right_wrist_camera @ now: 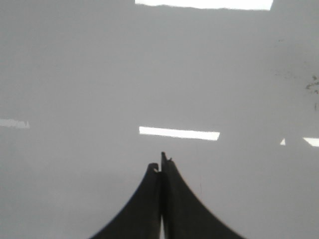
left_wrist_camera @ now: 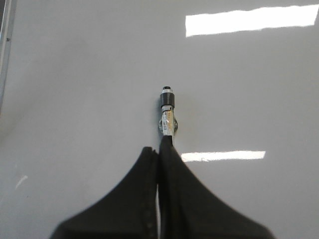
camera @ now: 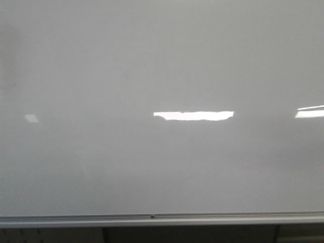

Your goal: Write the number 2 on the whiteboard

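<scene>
The whiteboard (camera: pixel 152 66) fills the front view, glossy white-grey, with its silver rail (camera: pixel 162 219) along the bottom. No drawn number 2 shows in any view. Neither arm shows in the front view. In the left wrist view my left gripper (left_wrist_camera: pixel 159 149) is shut on a marker (left_wrist_camera: pixel 167 112); the marker's black tip end points at the board (left_wrist_camera: pixel 75 74) and sticks out past the fingertips. In the right wrist view my right gripper (right_wrist_camera: pixel 161 164) is shut and empty, facing the bare board (right_wrist_camera: pixel 75 74).
Bright rectangular light reflections (camera: pixel 194 115) lie on the board. A few faint dark smudges (right_wrist_camera: pixel 313 87) mark the board in the right wrist view. The board's aluminium edge (left_wrist_camera: pixel 6 35) shows in the left wrist view.
</scene>
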